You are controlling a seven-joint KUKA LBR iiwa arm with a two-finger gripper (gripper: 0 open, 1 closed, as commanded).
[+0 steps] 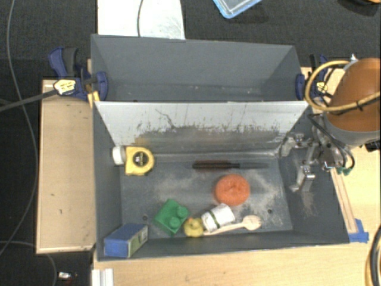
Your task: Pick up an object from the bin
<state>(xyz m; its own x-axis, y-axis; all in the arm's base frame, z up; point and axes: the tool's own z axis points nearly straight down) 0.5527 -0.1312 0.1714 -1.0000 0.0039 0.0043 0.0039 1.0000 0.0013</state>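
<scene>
My gripper (301,179) hangs over the bin's right sloping wall, open, with nothing between its fingers. There is an orange fuzzy ball (232,189) on the bin floor, well to its left. Below the ball lie a small white cylinder with a dark band (217,217) and a cream spoon (243,224), side by side near the front wall. A thin dark stick (215,165) lies flat behind the ball.
A green toy brick (171,216) and a small yellow piece (193,227) lie at the front. A blue box (125,240) fills the front left corner. A yellow tape measure (139,161) with a white cap (119,155) beside it sits at the back left.
</scene>
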